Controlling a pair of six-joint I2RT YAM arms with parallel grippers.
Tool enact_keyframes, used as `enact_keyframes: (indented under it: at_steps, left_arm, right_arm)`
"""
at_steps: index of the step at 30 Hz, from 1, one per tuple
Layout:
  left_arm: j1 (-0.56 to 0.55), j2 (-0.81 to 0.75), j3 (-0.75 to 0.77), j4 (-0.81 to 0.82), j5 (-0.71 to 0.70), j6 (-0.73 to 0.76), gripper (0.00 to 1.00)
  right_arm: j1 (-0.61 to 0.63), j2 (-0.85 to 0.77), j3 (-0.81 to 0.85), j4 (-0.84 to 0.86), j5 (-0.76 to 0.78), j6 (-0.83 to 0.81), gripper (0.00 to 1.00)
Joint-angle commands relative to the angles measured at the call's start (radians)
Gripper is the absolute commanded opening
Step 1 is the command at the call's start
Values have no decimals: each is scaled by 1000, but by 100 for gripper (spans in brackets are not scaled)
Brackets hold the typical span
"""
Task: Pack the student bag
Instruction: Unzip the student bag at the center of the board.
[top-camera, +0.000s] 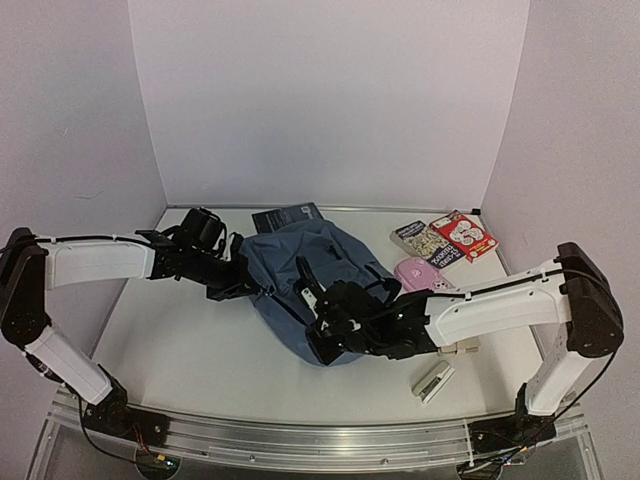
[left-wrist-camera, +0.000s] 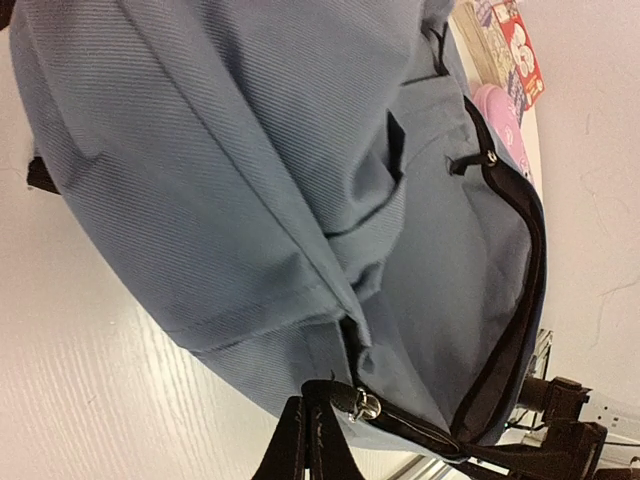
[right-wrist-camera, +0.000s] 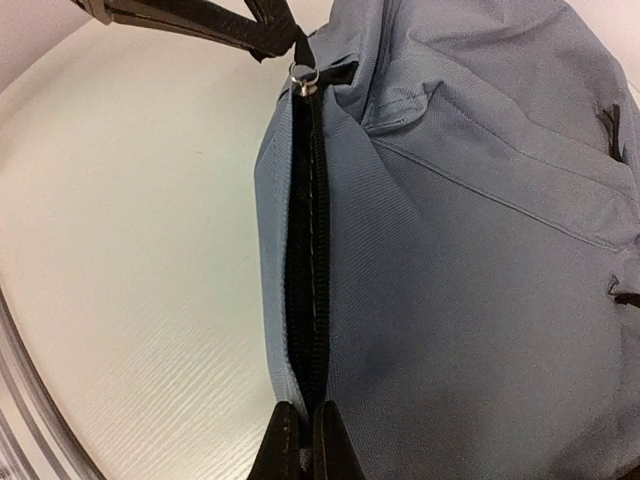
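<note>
**Both grippers pinched on the bag's zip edge**

My left gripper (left-wrist-camera: 308, 445) is closed tight on the black zip trim of the student bag (top-camera: 290, 265), right beside the metal zipper pull (left-wrist-camera: 365, 403). My right gripper (right-wrist-camera: 305, 440) is closed too, its fingers pinching the other end of the same zip line (right-wrist-camera: 305, 250). The zip runs straight between my two grips, parted only to a narrow dark slit.

The bag lies flat in the middle of the table (top-camera: 180, 340), with my arms reaching in from either side. To the near left the table is bare white. To the right a pink pencil case (top-camera: 415, 272) sits just beside the bag, with two patterned books (top-camera: 428, 243) beyond it. A dark booklet (top-camera: 285, 216) lies at the bag's far edge.

The bag's long axis runs far to near. Its zipped edge faces near and left, slanting from far left to near right.
</note>
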Motion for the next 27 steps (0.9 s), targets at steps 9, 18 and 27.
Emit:
enact_keyframes:
  at_steps: [9,18,27]
  left_arm:
    - [143,-25,-24,73,31,38,0]
    - [140,-32,-134,115,117,34,0]
    - [111,-4,-152,141,140,28,0]
  right_arm:
    - [71,-132,-63,-39,37,203,22]
    - [70,-265,-20,-265,262,690,87]
    - [-97,-360,-174,-220,92,860,89]
